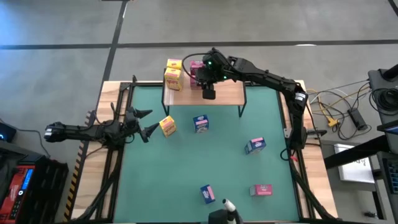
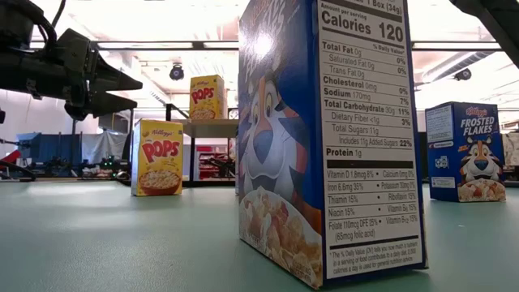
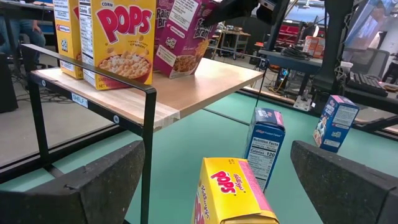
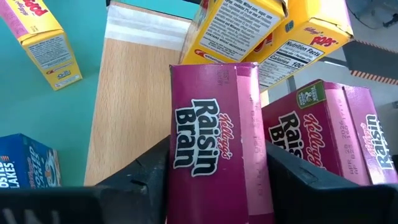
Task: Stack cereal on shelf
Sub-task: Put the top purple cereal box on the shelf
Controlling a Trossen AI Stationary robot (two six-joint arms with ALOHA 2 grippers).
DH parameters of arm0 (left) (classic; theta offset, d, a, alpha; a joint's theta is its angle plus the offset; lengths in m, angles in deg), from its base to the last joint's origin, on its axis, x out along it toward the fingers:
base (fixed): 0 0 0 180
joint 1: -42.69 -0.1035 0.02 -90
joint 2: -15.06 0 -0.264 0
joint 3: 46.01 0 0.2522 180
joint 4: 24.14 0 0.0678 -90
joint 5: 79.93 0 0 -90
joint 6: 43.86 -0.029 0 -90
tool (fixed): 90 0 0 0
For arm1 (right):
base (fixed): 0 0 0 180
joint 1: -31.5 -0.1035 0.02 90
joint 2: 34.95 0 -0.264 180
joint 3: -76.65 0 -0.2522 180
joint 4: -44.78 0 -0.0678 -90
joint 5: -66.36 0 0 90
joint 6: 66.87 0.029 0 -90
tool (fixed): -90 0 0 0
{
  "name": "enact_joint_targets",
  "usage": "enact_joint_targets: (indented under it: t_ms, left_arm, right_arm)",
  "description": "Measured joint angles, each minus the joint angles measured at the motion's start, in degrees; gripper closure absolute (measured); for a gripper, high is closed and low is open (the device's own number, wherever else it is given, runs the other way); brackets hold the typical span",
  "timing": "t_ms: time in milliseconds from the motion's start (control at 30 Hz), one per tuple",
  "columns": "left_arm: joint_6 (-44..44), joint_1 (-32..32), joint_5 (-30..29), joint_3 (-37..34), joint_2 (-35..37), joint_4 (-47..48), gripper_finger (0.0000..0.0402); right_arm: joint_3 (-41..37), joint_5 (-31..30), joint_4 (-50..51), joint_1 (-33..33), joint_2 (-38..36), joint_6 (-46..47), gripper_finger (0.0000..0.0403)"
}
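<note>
Two yellow Corn Pops boxes (image 1: 173, 74) stand on the shelf (image 1: 224, 93); the right gripper (image 4: 214, 180) is letting go of a Raisin Bran box (image 4: 214, 143) there; the left gripper (image 3: 217, 180) waits wide open, empty.

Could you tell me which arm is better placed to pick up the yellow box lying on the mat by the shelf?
The left. Its open gripper faces the yellow box just ahead of its fingers. The right gripper is over the shelf, letting go of a pink box.
</note>
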Motion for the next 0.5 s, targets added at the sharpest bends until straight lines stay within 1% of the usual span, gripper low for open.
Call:
enact_joint_targets:
  t_ms: [233,333,500]
  left_arm:
    - [-0.01,0.0,0.0,-0.01,0.02,0.0,0.0015]
    - [-0.02,0.0,0.0,0.0,0.01,0.0,0.0015]
    - [0.0,0.0,0.0,0.0,0.01,-0.01,0.0015]
  right_arm:
    - [0.06,-0.02,0.08,0.0,0.0,0.24,0.0164]
    - [0.53,-0.02,0.13,0.0,0.0,1.82,0.0139]
    - [1.01,-0.04,0.57,0.0,0.0,2.86,0.0104]
